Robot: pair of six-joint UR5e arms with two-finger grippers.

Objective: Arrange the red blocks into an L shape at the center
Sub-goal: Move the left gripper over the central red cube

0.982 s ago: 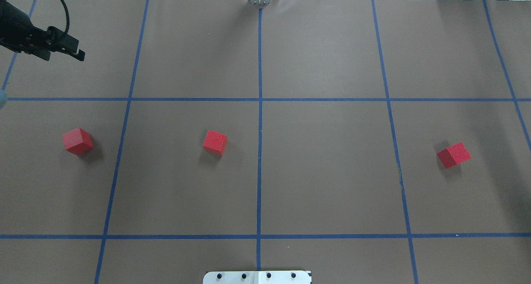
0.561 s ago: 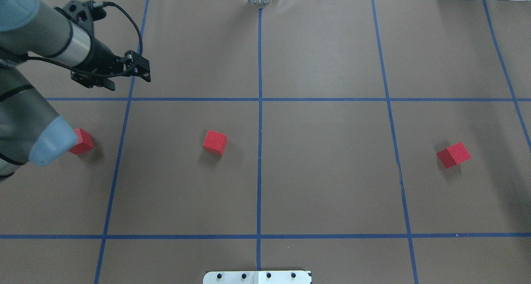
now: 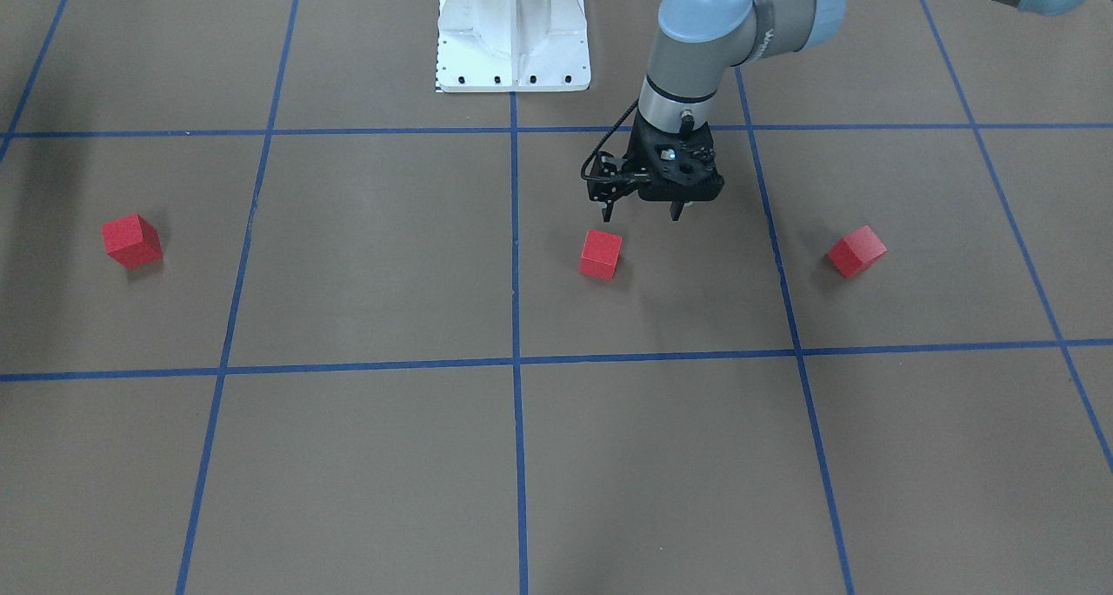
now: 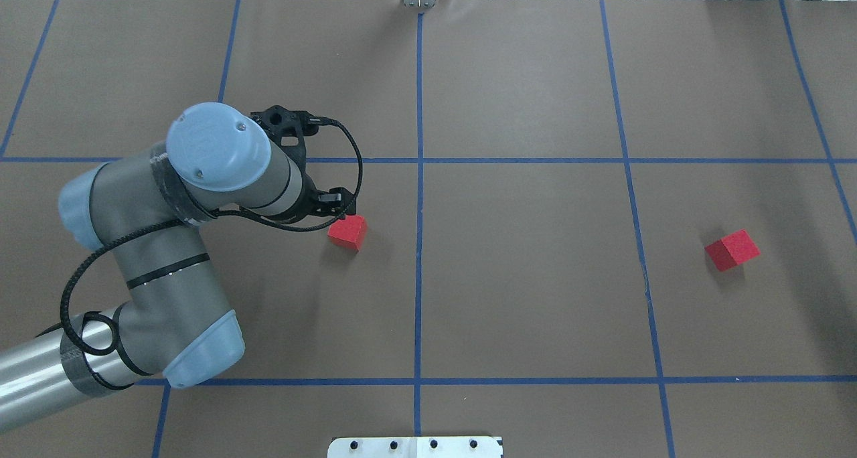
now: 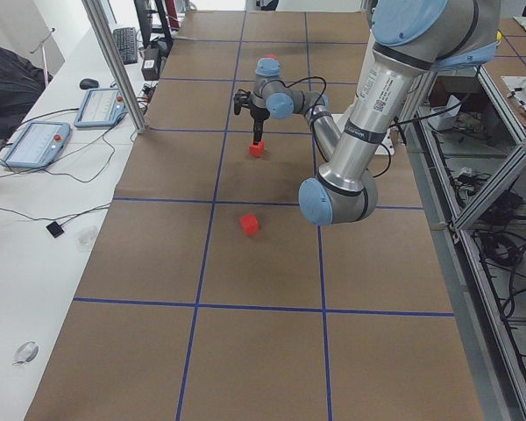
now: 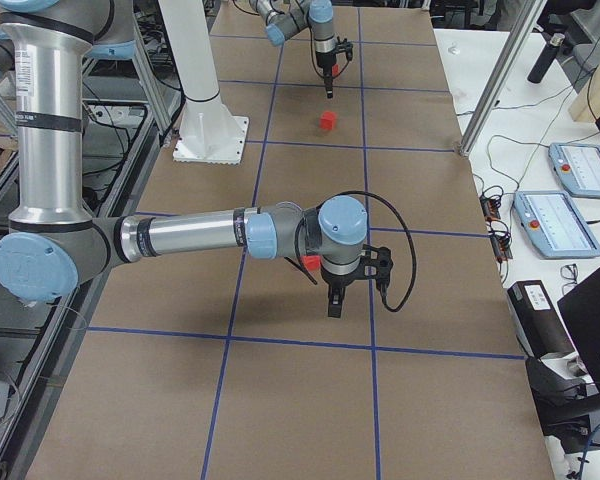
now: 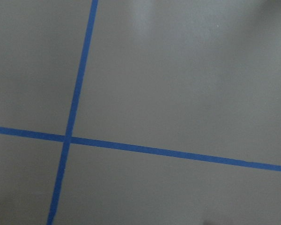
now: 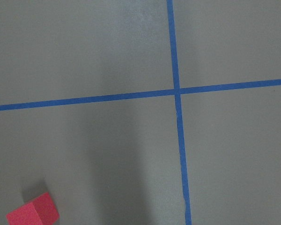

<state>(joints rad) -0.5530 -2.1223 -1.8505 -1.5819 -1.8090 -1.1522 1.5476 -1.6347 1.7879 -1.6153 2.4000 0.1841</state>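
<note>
Brown desk (image 4: 535, 311), left pincer (image 3: 643, 216) just swung in beside the middle red block (image 3: 601, 254)
It's spread, holding nothing, so a grab looks next; left red block (image 3: 856, 250) and right red block (image 3: 131, 240) sit far out; right pincer (image 6: 330, 305), can't say.

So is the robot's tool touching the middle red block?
Apart. The front-facing view shows a strip of brown floor between the open left tool and the middle red block; the tool hangs beside it.

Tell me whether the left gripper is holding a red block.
No: the left gripper hangs open and empty, and the nearest red block sits below it, clear of it.
</note>
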